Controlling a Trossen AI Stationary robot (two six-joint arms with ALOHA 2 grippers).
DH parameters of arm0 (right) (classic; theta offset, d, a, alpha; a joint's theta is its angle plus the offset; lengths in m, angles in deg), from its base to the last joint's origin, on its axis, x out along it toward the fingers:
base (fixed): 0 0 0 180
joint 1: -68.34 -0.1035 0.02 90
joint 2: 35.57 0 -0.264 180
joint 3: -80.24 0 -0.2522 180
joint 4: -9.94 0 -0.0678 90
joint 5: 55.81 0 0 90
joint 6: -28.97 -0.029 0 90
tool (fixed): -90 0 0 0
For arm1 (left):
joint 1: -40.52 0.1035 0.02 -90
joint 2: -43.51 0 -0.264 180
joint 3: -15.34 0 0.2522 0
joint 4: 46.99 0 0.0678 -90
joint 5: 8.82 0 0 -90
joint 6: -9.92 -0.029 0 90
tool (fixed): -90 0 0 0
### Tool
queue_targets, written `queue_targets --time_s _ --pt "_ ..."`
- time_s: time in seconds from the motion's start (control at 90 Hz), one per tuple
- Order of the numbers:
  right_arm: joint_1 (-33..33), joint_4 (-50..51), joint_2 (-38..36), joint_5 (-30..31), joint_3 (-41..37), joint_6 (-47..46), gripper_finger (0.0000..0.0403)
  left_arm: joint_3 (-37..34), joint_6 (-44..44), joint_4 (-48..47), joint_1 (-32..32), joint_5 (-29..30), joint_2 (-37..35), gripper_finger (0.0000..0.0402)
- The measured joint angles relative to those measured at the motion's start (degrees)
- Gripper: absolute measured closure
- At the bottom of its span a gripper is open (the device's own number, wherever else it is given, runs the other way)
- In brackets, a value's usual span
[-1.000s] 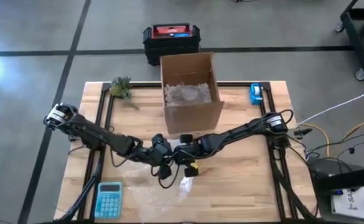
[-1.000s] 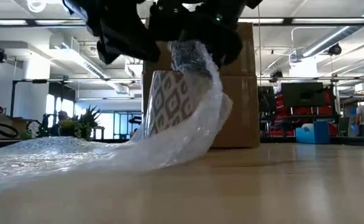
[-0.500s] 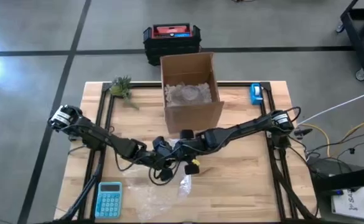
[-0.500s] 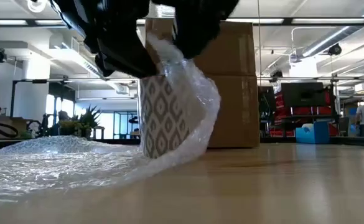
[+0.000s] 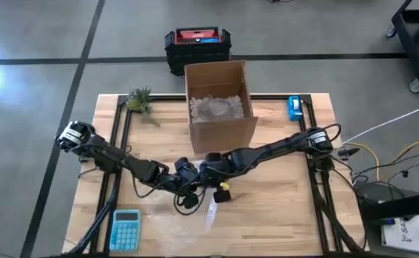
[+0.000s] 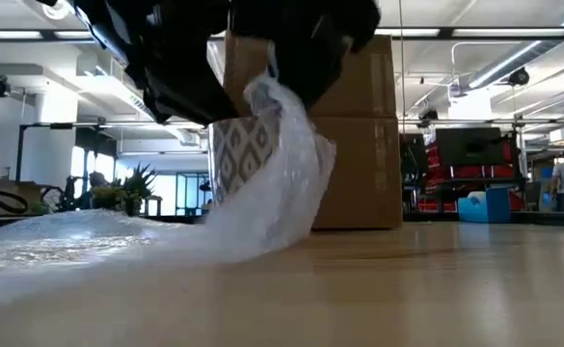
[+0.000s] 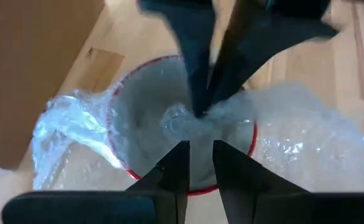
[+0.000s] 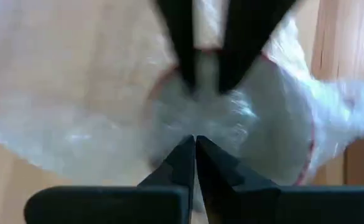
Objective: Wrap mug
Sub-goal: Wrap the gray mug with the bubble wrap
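- Bubble wrap (image 6: pixel 262 193) drapes the patterned mug (image 6: pixel 238 159), standing on the worktop (image 6: pixel 407 289).
- Right claw (image 8: pixel 195 146) pinches wrap inside the mug.
- Left claw (image 7: pixel 199 152) is narrowly parted over the rim.

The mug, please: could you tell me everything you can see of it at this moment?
The mug looks ceramic, white with a grey diamond pattern and a red rim. It stands upright near the table's middle, in front of the cardboard box, its base hidden by clear bubble wrap that drapes over its side and is tucked into its mouth. The left end effector and right end effector both reach into that mouth from above, the right one pinched on the wrap.
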Motion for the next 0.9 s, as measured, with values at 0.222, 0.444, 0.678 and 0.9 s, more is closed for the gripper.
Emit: queue_targets --time_s 0.222,0.444,0.678,0.9 --pt "0.35 -2.27 1.01 1.50 0.01 -0.42 0.0400 0.00 -0.14 -1.98 -0.11 -0.78 -1.39 0.0342" --pt "1.26 -8.52 2.75 1.18 -0.14 -6.83 0.0400 0.20 0.38 -2.81 -0.44 -3.58 -4.79 0.0342" --pt "1.62 -8.38 4.60 0.77 0.10 -7.36 0.0401 0.17 1.91 -4.19 -1.53 -3.88 -7.00 0.0342" --pt "1.59 -7.76 2.14 0.97 -0.32 -7.48 0.0400 0.15 0.27 -0.94 -1.40 -1.09 -5.27 0.0342"
